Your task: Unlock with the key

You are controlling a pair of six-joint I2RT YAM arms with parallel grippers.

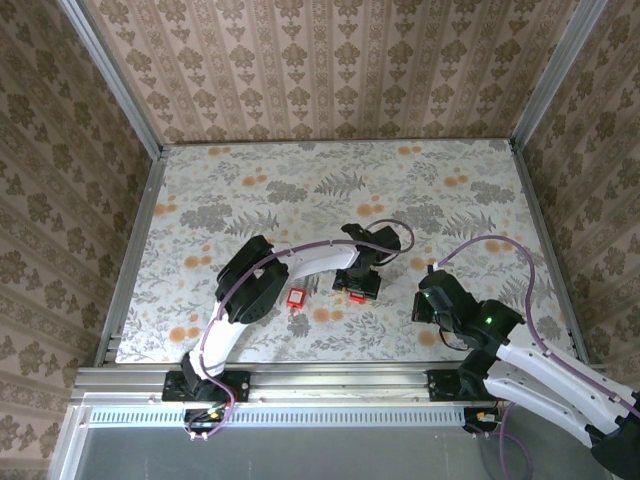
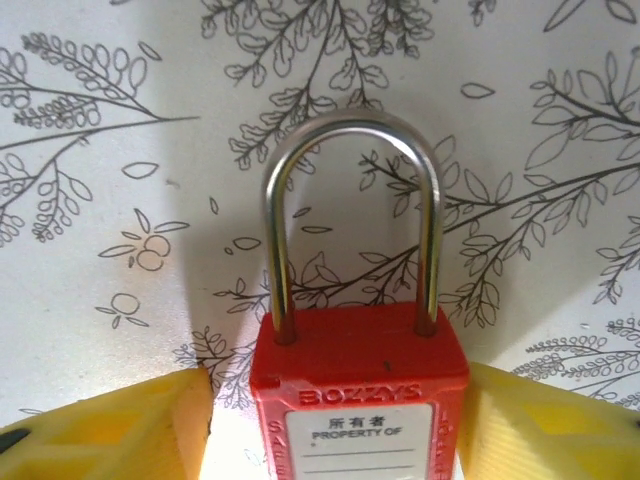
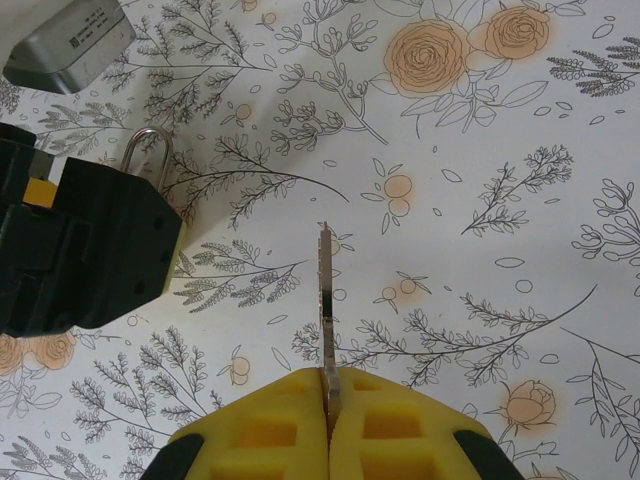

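Red padlock [image 2: 360, 400] sits on the floral table [image 1: 250, 180] inside your left gripper [image 2: 335, 430], unclamped, with one pad [image 2: 120, 430] clear of it. Your right gripper [image 3: 328, 420] pinches the key [image 3: 326, 300] nearby, bare tabletop between. A small red item [image 1: 297, 297] lies beside the padlock.

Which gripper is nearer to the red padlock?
Left. The left gripper straddles the red padlock; the right gripper, holding the key, stands apart to its right.

Soft, even light fills the overhead view; the bench [image 1: 300, 180] shows only faint shadows. Close up, the padlock [image 2: 360, 400] casts a pale grey shadow and its shackle glints. The key [image 3: 326, 300] is in sharp focus.
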